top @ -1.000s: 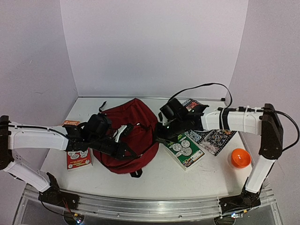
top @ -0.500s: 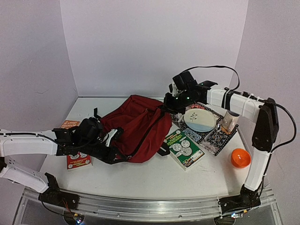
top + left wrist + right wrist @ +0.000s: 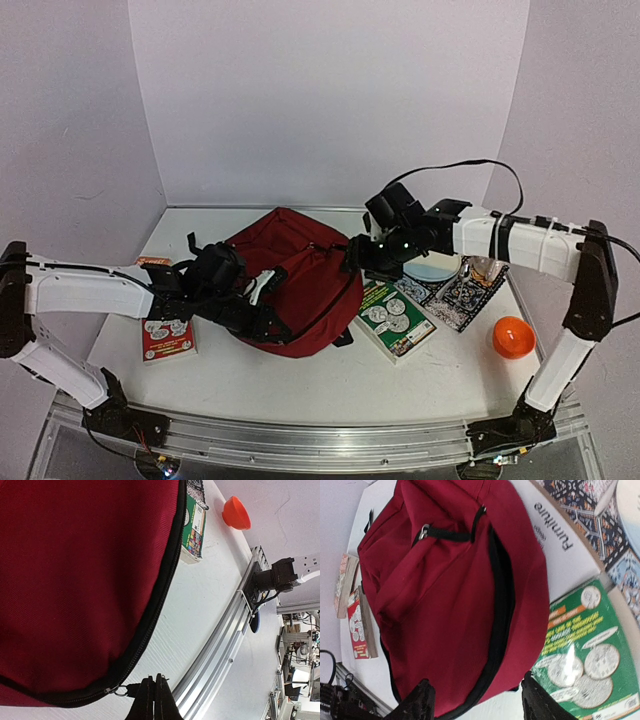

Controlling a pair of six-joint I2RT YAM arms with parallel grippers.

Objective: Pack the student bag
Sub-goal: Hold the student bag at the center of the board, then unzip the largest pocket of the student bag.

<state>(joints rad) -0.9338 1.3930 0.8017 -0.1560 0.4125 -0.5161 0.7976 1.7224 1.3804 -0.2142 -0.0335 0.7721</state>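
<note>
one student bag (image 3: 300, 245), one green book (image 3: 395, 320), one bowl (image 3: 511, 337)

- left gripper (image 3: 154, 700): finger bases cut off by the lower edge of its wrist view.
- zip pull (image 3: 131, 690): near end hidden between the pressed-together fingertips.
- student bag (image 3: 75, 580): above that pincer, running out past the top and left edges.
- green book (image 3: 196, 527): far up and right of the pincer, mostly hidden behind the bag.
- right gripper (image 3: 477, 692): both fingers clipped by the lower edge.
- white cover (image 3: 555, 535): beyond this pincer, one side tucked under the bag.
- plate (image 3: 435, 267): just behind the right pincer, largely hidden by its arm.
- red book (image 3: 165, 338): behind the left pincer, upper part under that arm.
</note>
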